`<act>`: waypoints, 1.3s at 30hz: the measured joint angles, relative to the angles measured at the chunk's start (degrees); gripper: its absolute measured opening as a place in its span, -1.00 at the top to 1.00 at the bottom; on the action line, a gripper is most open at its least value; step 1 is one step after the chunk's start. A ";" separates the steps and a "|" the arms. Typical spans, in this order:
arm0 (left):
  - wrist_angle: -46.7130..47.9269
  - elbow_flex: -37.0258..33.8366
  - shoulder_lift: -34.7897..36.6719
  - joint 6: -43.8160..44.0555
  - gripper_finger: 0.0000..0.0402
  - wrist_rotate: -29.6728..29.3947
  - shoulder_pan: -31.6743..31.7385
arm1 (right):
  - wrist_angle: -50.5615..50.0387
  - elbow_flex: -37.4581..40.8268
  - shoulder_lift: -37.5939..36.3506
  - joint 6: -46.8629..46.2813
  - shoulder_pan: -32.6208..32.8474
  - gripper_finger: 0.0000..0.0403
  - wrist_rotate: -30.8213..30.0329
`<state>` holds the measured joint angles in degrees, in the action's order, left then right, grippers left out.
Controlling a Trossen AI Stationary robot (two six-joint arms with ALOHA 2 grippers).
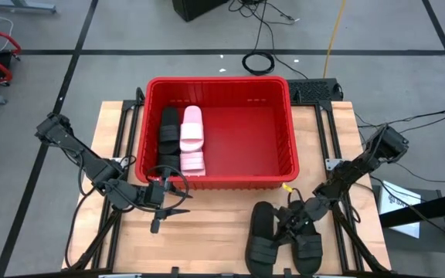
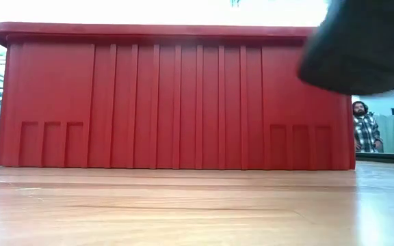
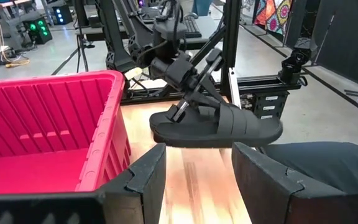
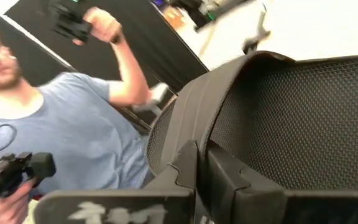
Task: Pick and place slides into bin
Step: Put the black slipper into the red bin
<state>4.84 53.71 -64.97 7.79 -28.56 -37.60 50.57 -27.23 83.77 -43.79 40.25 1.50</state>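
The red bin (image 1: 284,147) stands at the middle of the table. Black slides (image 1: 168,131) and pale pink slides (image 1: 192,130) lie flat in its left part. Near the front edge my right gripper (image 1: 295,222) is shut on a black slide (image 1: 310,245), which also shows in the left wrist view as a black slide (image 3: 222,127). A second black slide (image 1: 260,235) lies flat on the wood just right of it. My left gripper (image 1: 164,211) waits open by the bin's near left corner, nothing between its fingers. My right gripper pinches the edge of the slide's wide strap (image 4: 194,134) between its two fingers, at the strap's far side (image 3: 196,109). The fingers (image 3: 183,113) slant down at it from the table's far right. The slide sits about level, sole down, lifted off the wood.
The bin's near wall (image 2: 176,102) stands just behind the held slide. Bare wood (image 1: 207,239) lies between my two grippers. Beyond the table a person (image 4: 86,130) holds a dark device, and another person (image 2: 366,130) stands far off.
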 joint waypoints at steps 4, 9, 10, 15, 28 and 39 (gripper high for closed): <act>-0.13 0.00 0.06 -0.09 0.11 -0.58 0.00 | 1.58 -2.53 -0.02 6.27 -2.51 0.96 4.25; -0.47 0.00 0.07 -1.49 0.11 -4.03 0.02 | -0.08 -8.38 -0.04 14.65 -5.52 0.96 11.99; -0.49 0.00 0.09 -2.01 0.11 -5.11 0.02 | -0.86 -9.73 -0.04 15.64 -6.26 0.96 13.32; -0.90 0.00 0.23 -5.39 0.11 -10.41 0.09 | -11.43 -17.13 -1.79 20.62 -10.65 0.96 18.96; 1.96 0.00 9.12 -12.07 0.11 -13.34 5.48 | -42.01 -28.56 -15.72 32.77 -26.69 0.96 21.44; 9.14 0.02 23.12 -19.78 0.11 0.81 26.90 | -49.60 -33.28 -17.35 34.86 -54.64 0.97 40.45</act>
<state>13.98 53.74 -41.85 -11.99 -27.75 -10.70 0.97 -60.51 66.41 -8.93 -14.39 41.95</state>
